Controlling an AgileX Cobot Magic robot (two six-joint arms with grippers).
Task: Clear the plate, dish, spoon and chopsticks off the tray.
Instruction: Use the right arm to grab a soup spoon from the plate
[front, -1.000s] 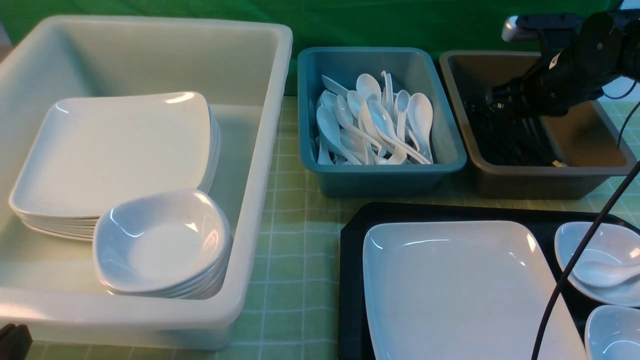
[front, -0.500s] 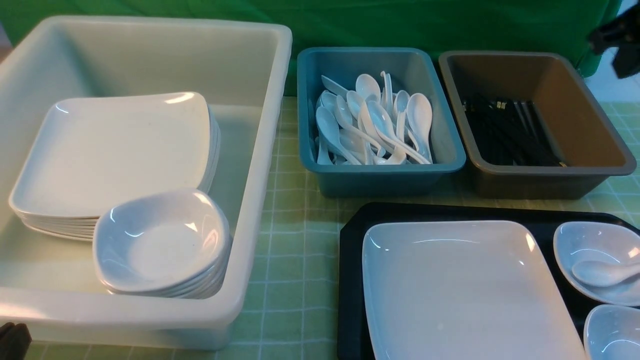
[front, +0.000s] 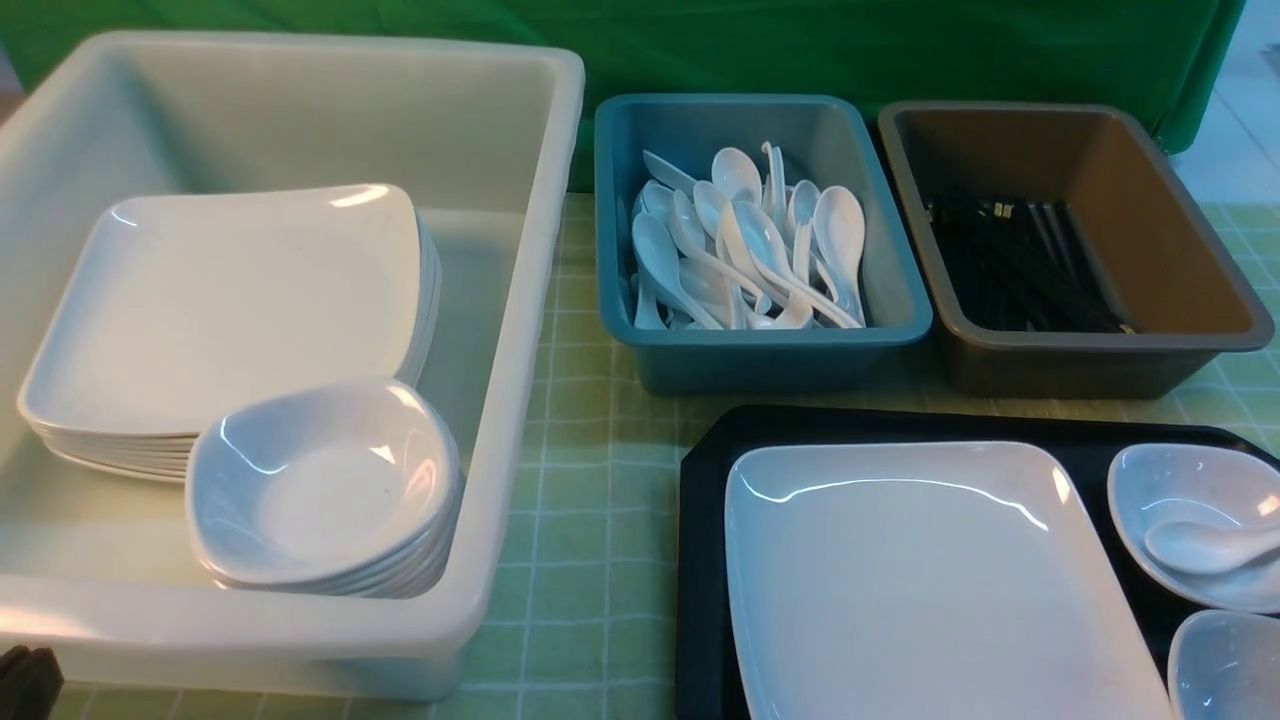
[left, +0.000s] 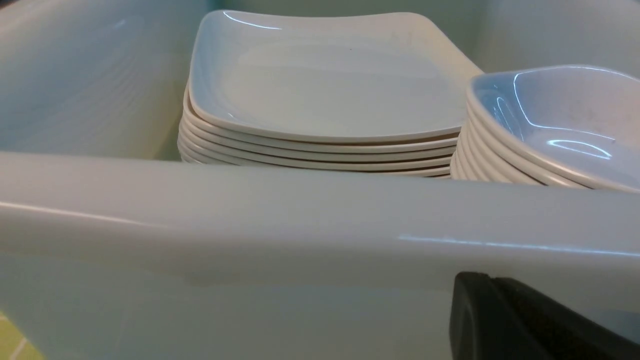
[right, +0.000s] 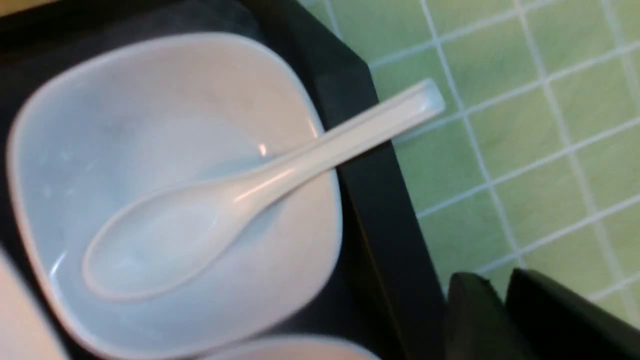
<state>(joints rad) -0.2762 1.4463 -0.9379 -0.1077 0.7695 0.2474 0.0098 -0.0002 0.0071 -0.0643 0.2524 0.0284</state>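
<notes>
The short white soup spoon (right: 200, 220) leans in the deep white dish (right: 150, 90) at the right of the black plastic tray (front: 708, 560). Its handle overhangs the rim and looks easy to pinch. The flat white plate (front: 930, 580) fills the left side. Thin black chopsticks (front: 1010, 270) lie in the far brown bin (front: 1150, 250). The left gripper (left: 500, 320), fingers pressed together, sits by the white tub (left: 250, 210). The right gripper (right: 505, 310) is slightly open.

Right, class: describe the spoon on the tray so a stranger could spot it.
Start at the black tray, front right. Of its two small dishes, the farther dish holds the spoon. It is alone; the other spoons are heaped in the blue bin.
</notes>
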